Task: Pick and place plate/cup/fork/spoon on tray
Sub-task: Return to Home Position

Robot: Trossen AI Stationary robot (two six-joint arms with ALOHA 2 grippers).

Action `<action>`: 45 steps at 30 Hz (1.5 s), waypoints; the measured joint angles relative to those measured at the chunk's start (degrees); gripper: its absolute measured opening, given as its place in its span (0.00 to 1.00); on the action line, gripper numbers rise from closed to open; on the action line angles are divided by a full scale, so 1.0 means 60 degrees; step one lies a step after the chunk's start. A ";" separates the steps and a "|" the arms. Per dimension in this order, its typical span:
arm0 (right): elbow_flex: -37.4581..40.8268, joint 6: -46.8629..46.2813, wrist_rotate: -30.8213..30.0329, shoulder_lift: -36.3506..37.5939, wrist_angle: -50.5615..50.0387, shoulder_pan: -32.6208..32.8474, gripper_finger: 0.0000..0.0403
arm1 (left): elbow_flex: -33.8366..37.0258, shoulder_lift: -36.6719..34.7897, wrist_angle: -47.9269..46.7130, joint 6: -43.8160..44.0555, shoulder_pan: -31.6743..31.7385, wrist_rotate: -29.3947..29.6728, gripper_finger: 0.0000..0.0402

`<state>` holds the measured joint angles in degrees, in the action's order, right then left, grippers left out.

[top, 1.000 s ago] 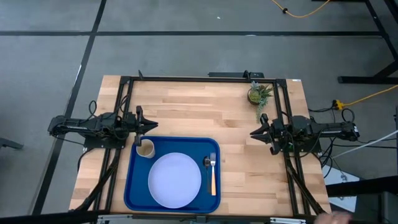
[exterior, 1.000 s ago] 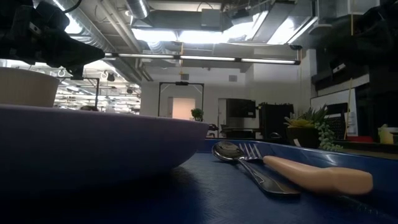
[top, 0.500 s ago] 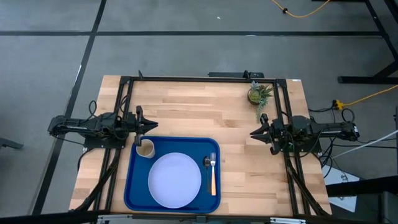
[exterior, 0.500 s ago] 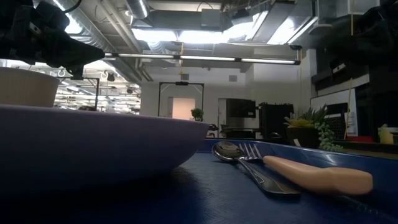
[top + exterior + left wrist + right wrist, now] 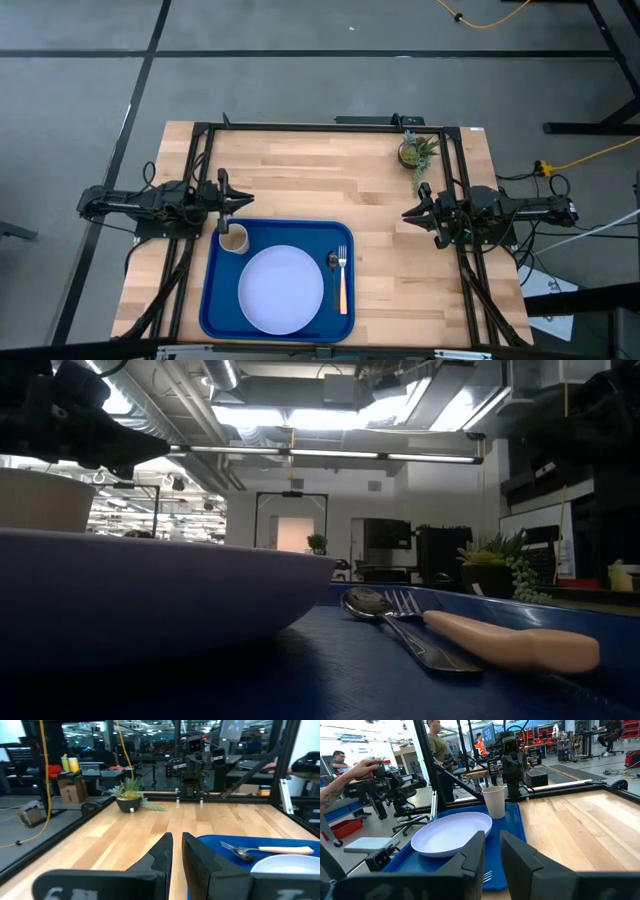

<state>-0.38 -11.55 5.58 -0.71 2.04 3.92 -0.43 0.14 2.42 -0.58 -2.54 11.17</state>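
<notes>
The blue tray (image 5: 215, 300) lies at the near edge of the counter (image 5: 320, 180), left of its middle, and carries all four pieces. The pale plate (image 5: 281, 290) sits flat in the tray's middle and takes up most of its depth. The tan cup (image 5: 234, 240) stands upright in the tray's far left corner, just beside the plate's rim. Along the tray's right side lies the fork (image 5: 343, 285), tines pointing to the far side and tan handle toward the near edge. The dark spoon (image 5: 333, 263) lies just beside it, between fork and plate, its bowl level with the tines. From table height, the spoon's bowl (image 5: 365, 603) and the fork's handle (image 5: 510, 640) rest on the blue floor right of the plate. The left jaws hang over bare wood just beyond the cup's corner of the tray, drawn together to a narrow slit and holding nothing. The right jaws hang well right of the tray, near the counter's right edge, likewise almost closed and empty. A small potted plant (image 5: 411, 153) stands in the far right corner.
</notes>
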 joint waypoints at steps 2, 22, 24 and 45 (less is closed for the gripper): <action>0.0000 0.0002 0.0000 0.0000 0.0002 0.0003 0.16 | 0.0000 0.0003 0.0017 -0.0004 -0.0001 0.0112 0.08; 0.0000 0.0000 0.0000 0.0000 0.0003 0.0003 0.16 | 0.0000 0.0000 0.0024 -0.0011 -0.0001 0.0125 0.08; 0.0000 0.0000 0.0000 -0.0004 0.0002 0.0001 0.16 | 0.0000 0.0000 0.0024 -0.0011 0.0002 0.0125 0.08; 0.0000 0.0000 0.0000 -0.0004 0.0000 0.0000 0.16 | 0.0000 0.0000 0.0174 -0.0013 0.0002 0.0151 0.08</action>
<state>-0.38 -11.55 5.58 -0.73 2.04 3.92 -0.43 0.14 3.46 -0.66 -2.52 12.08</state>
